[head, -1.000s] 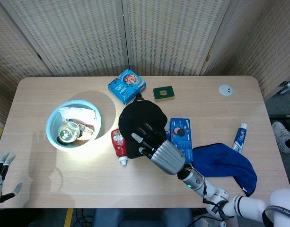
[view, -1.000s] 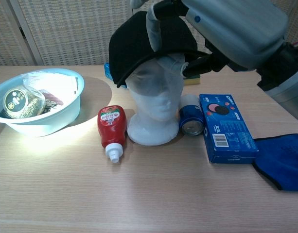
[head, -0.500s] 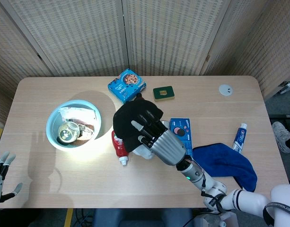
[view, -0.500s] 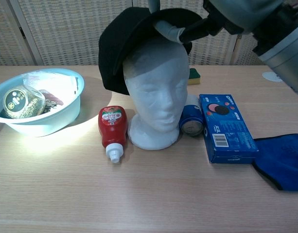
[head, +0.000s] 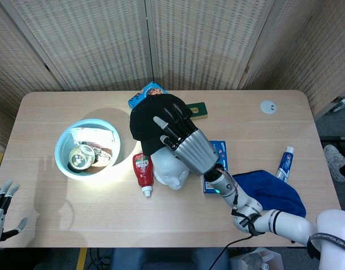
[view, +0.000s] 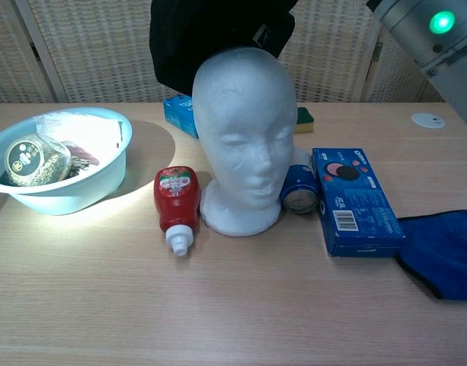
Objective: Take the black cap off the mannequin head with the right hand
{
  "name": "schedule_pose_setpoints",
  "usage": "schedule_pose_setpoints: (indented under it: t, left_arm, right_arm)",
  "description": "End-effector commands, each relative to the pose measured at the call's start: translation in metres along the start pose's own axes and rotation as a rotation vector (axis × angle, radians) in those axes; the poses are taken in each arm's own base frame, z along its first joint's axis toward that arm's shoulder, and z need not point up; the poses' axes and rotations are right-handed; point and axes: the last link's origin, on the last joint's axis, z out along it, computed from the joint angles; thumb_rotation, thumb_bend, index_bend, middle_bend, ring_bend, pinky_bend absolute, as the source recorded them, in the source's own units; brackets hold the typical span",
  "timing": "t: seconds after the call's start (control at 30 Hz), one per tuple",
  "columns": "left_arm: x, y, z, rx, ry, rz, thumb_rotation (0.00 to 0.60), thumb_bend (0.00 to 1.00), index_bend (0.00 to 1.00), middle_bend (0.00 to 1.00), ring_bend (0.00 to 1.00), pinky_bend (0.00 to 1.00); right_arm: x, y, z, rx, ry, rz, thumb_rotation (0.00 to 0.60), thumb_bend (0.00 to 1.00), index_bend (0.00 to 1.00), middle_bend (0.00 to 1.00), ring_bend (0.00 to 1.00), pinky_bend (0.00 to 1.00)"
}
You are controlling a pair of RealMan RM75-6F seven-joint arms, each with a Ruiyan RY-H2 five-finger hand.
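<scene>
1. The black cap (head: 148, 119) is off the mannequin head (view: 244, 145) and hangs in the air above and behind it; in the chest view the cap (view: 210, 38) fills the top of the frame, its lower edge overlapped by the bare white crown.
2. The right hand (head: 183, 140) grasps the cap from above, its fingers (head: 171, 121) spread over the dark fabric and pointing away from the robot, toward the screen behind the worktop.
3. The right forearm slopes down and back from the hand toward the lower right of the head view; a green light glows on it near the wrist.
4. The mannequin head stands upright on the worktop (view: 233, 305), facing the robot.
5. A red ketchup bottle (view: 175, 206) lies just beside its base on the left, cap toward the robot; a blue can (view: 299, 191) lies just beside it on the right, touching a blue cookie box (view: 353, 200).
6. A blue cloth (view: 443, 248) lies further right, and a light blue bowl (view: 103, 179) with packets sits well to the left.
7. The left hand (head: 0, 211) hangs at the lower left edge of the head view, off the worktop, fingers apart, holding nothing.
</scene>
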Motion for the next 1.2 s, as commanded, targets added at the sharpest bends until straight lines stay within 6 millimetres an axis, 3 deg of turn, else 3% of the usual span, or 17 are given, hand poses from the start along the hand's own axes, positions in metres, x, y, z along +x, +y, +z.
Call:
schedule_pose_setpoints:
  t: [0.03,0.3,0.6,0.8,1.2]
  left_arm:
    - [0.000,-0.001,-0.001,0.001,-0.001,0.000,0.600,0.25,0.02,0.00,0.07,0.01]
    - [-0.001,0.000,-0.002,-0.002,-0.002,0.001,0.600,0.25,0.02,0.00,0.07,0.01]
    - [-0.002,0.003,-0.002,-0.007,-0.004,0.005,0.600,0.25,0.02,0.00,0.07,0.01]
    - [-0.003,0.005,-0.002,-0.011,-0.009,0.008,0.600,0.25,0.02,0.00,0.07,0.01]
    - [-0.003,0.007,-0.004,-0.003,-0.011,0.018,0.600,0.25,0.02,0.00,0.07,0.01]
  right_arm:
    - [0.002,0.007,0.004,-0.015,0.010,-0.010,0.600,0.46,0.70,0.25,0.01,0.00]
    - [0.018,0.038,0.003,-0.089,0.043,-0.042,0.600,0.46,0.70,0.25,0.00,0.00]
    - [0.027,0.072,-0.022,-0.154,0.006,-0.082,0.600,0.46,0.70,0.25,0.00,0.00]
    - [0.020,0.089,-0.051,-0.172,-0.058,-0.101,0.600,0.46,0.70,0.25,0.01,0.00]
    - [-0.009,0.102,-0.092,-0.223,-0.114,0.000,0.600,0.46,0.70,0.26,0.02,0.00]
